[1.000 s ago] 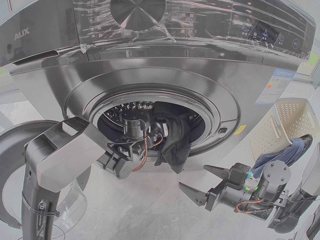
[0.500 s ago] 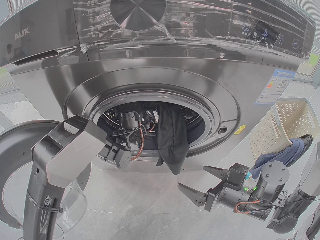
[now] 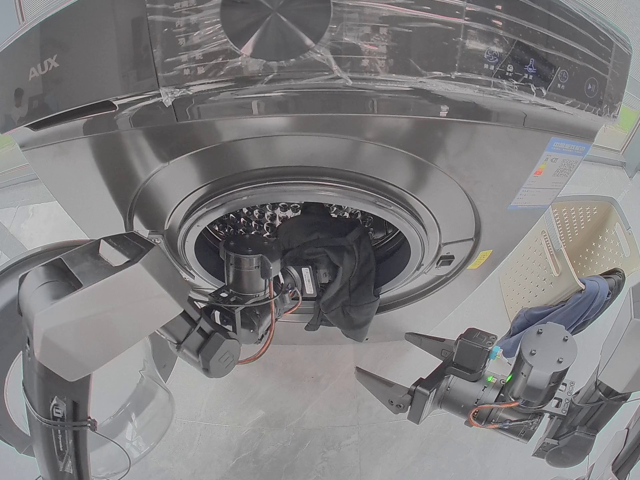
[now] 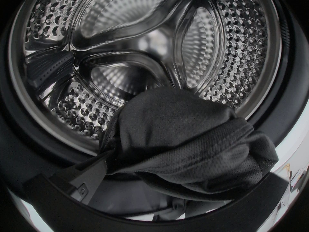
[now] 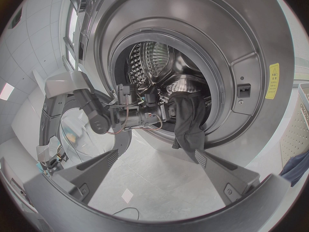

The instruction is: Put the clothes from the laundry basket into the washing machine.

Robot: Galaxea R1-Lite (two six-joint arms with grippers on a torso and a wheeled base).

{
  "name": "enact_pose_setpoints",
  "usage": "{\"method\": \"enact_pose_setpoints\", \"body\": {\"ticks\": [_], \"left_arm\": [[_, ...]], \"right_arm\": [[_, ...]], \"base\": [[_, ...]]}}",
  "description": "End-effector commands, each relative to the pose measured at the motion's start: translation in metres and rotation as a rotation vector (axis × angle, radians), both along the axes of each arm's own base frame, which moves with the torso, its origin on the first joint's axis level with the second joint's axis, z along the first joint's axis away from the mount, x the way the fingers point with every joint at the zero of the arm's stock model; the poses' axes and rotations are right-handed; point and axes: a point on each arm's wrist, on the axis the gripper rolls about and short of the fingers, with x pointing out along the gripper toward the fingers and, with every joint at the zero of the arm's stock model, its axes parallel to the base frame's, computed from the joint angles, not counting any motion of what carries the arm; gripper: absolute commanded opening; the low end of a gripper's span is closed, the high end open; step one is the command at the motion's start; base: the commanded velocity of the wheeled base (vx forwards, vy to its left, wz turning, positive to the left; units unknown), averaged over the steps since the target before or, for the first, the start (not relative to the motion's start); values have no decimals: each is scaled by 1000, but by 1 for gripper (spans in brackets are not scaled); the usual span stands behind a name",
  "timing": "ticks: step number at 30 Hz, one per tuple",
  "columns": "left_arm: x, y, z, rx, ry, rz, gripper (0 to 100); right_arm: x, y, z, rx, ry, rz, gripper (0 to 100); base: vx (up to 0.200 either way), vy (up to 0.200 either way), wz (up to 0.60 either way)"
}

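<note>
Black garment (image 3: 347, 281) is draped over the left gripper (image 4: 183, 168) at centre frame, its tail hanging outside the washing machine (image 3: 427, 168) rim. Whether it is gripped cannot be told. The right gripper (image 3: 385, 353), lower right, is spread wide and empty. Risk: snagged cloth could be dragged out onto the floor.

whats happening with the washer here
The left gripper, fingers apart, is at the mouth of the washing machine with a black garment draped over it. Part of the cloth hangs out over the door rim. The right gripper hovers open and empty in front of the machine, below the opening. A blue garment lies over the edge of the laundry basket.
</note>
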Motion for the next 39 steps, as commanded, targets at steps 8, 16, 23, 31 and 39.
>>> {"method": "enact_pose_setpoints", "body": {"ticks": [8,16,23,31,39], "left_arm": [[-57,13,20,3,-2,-79,100],[-65,-4,16,2,-6,-169,100],[-26,-18,4,-30,-65,-134,100],[40,-26,-5,-65,-183,-19,0],[91,-9,22,-133,-316,116,0]], "right_arm": [[0,1,0,1,1,2,100],[0,1,-1,0,2,0,100],[0,1,-1,0,2,0,100],[1,0,-1,0,2,-1,100],[2,2,-3,-7,8,-3,100]], "base": [[0,0,0],[0,0,0],[0,0,0],[0,0,0],[0,0,0]]}}
